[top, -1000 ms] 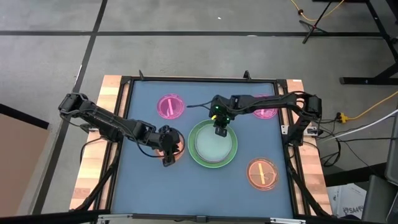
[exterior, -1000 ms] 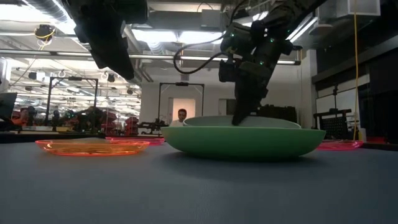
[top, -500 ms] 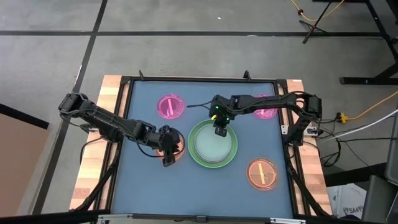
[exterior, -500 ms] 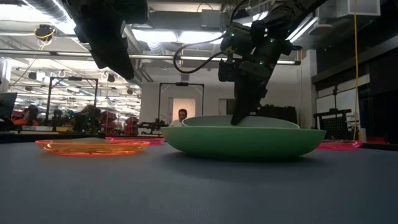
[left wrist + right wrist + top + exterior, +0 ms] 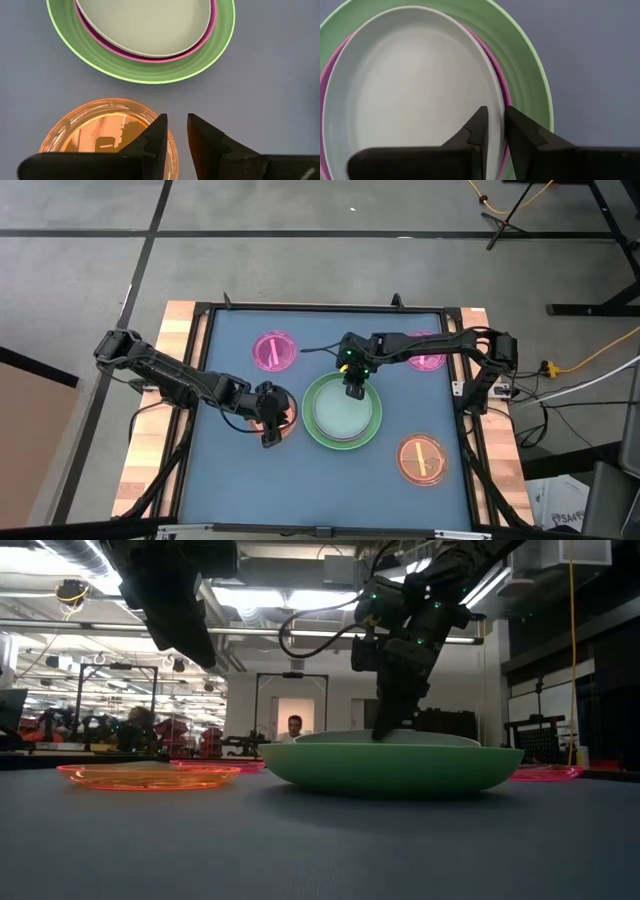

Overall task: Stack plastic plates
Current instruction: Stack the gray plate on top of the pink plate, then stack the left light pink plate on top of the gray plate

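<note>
Plates lie spread over the blue counter (image 5: 230, 480). Left of centre in the high view, my left gripper (image 5: 270, 420) hangs over an orange plate (image 5: 100, 127), its fingers (image 5: 157, 137) a narrow gap apart well above that plate. A pink plate (image 5: 275, 351) sits upper left, with bare mat around it. At centre the green plate (image 5: 342, 411) carries the magenta plate (image 5: 504, 95) and the pale plate (image 5: 410, 95). My right gripper (image 5: 353, 388) stands at their upper edge, fingers (image 5: 479, 127) narrowly apart astride the pale rim. Another orange plate (image 5: 422, 459) lies lower right, another pink one (image 5: 428, 352) upper right.

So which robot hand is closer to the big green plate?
The right one. The right gripper sits over the green plate's far rim, at the stacked plates inside. The left gripper hangs beside it, over an orange plate.
</note>
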Robot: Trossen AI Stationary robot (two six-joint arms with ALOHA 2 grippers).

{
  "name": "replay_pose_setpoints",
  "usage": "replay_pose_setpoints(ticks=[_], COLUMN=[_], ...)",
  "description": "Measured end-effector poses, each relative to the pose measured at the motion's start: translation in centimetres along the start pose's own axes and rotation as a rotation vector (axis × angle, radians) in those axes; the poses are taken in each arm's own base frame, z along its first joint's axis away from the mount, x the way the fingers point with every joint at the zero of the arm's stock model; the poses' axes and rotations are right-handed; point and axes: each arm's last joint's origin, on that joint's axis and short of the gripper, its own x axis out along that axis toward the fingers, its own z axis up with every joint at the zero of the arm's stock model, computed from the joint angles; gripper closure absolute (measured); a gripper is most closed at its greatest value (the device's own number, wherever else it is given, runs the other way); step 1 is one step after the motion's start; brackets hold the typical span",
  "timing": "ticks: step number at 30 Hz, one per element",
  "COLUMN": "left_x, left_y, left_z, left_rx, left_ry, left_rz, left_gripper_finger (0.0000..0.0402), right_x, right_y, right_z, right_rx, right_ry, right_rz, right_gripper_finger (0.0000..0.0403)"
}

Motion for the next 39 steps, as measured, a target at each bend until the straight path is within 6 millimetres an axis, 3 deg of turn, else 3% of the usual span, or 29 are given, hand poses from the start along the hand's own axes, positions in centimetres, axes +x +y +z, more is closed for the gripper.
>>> replay_pose_setpoints(ticks=[31, 39], left_x=[0.0, 0.04], left_y=[0.13, 0.78], left_z=[0.08, 0.49], left_rx=[-0.001, -0.012], left_ry=[-0.027, -0.084], left_rz=[0.041, 0.136], left_gripper_finger=[0.0334, 0.0334], right_x=[0.0, -0.01], right_y=[-0.19, -0.19], right_z=[-0.02, 0.01], right_rx=[0.0, -0.001], right_ry=[0.003, 0.001], right_rz=[-0.07, -0.07], right_gripper_finger=[0.0347, 0.0347])
